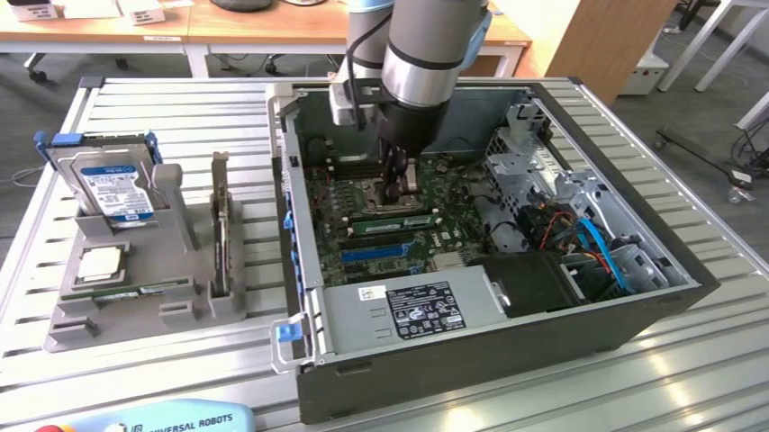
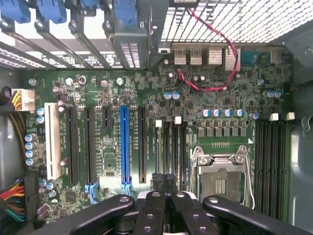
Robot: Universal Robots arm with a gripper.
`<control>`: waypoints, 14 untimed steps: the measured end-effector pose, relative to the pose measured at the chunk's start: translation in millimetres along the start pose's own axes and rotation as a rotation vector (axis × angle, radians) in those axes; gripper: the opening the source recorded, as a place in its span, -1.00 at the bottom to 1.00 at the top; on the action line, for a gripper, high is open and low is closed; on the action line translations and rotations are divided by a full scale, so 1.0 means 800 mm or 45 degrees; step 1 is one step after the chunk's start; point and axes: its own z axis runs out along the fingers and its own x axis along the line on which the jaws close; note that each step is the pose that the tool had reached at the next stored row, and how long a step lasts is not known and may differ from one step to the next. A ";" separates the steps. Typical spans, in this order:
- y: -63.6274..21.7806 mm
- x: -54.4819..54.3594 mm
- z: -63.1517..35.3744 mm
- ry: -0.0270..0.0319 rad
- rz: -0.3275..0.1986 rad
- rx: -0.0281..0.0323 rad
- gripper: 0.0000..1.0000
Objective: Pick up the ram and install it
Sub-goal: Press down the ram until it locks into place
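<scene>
Ram (image 1: 126, 291), lower left, judged light, thin, fragile: to be gripped by long edges. Gripper (image 2: 165, 193) fingers drawn narrow, nothing held.

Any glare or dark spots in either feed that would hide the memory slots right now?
Exterior view: even room light, soft shadow under the arm where the gripper hangs over the motherboard. Wrist view: bright backlight through the case's vent grille washes it white, while the black slots by the processor socket sit dim but readable.
</scene>
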 end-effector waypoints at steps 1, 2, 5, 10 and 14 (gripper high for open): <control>-0.002 0.000 0.000 -0.0001 0.000 0.0001 -0.80; -0.003 0.000 0.000 -0.0001 0.000 0.0000 -0.80; -0.009 0.000 0.000 0.0000 0.000 0.0000 -0.80; -0.018 -0.001 0.000 -0.0001 0.000 0.0000 -0.80; -0.026 -0.001 0.000 -0.0001 0.000 0.0000 -0.80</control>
